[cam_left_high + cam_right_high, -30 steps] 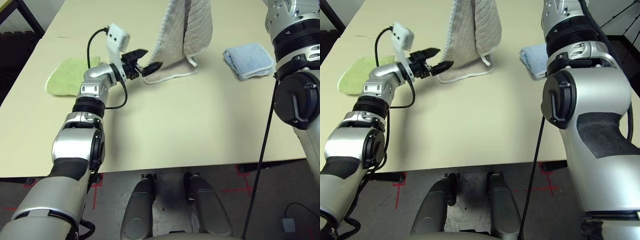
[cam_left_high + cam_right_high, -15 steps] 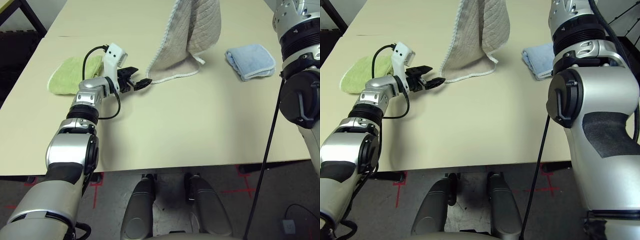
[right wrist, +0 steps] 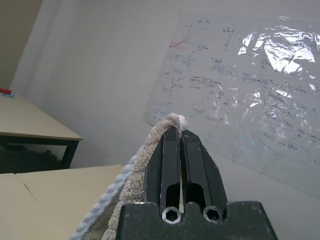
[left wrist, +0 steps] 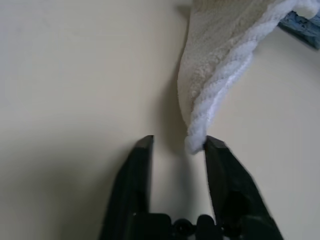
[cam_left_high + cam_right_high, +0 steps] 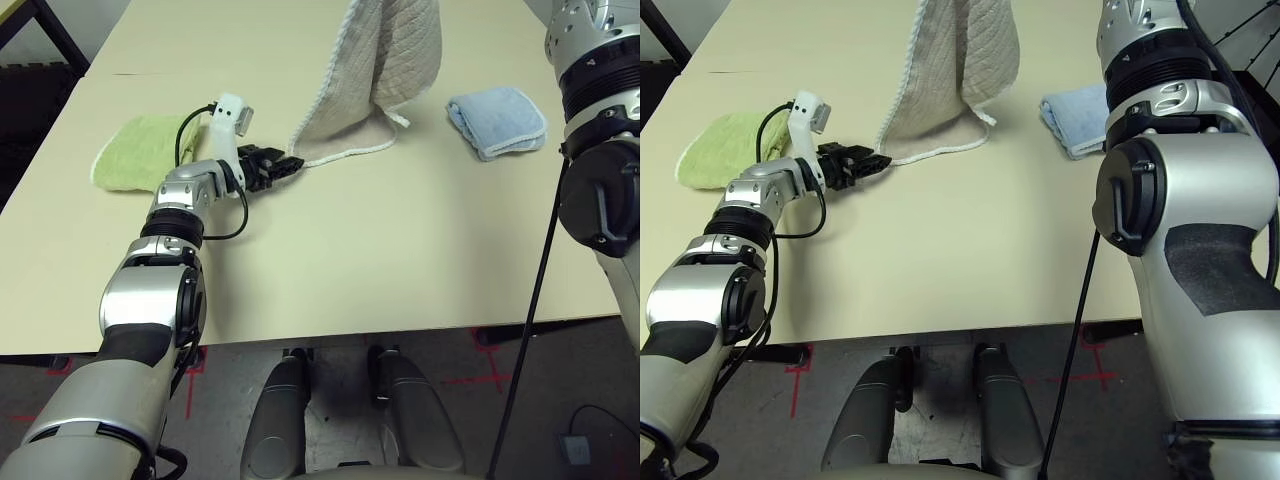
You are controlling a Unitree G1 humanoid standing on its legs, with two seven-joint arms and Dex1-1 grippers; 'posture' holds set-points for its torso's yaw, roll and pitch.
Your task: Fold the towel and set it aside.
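The beige towel (image 5: 375, 70) with white edging hangs down from above, and its lower edge rests on the table (image 5: 400, 240). My right gripper (image 3: 175, 131) is held high and is shut on the towel's top edge (image 3: 135, 185). My left gripper (image 5: 290, 165) lies low on the table at the towel's lower left corner. In the left wrist view, the white corner tip (image 4: 195, 142) sits between the left gripper's (image 4: 175, 145) fingers and touches one fingertip (image 4: 215, 150). A narrow gap separates it from the other, so the jaws are still open.
A lime-green towel (image 5: 135, 150) lies on the table to the left of my left forearm. A folded light blue towel (image 5: 497, 120) lies to the right of the hanging towel. The table's front edge (image 5: 400, 328) runs below.
My left gripper has dropped from beside the towel's left edge to the table at the lower corner, and its fingers have drawn much closer together. The right gripper keeps its hold.
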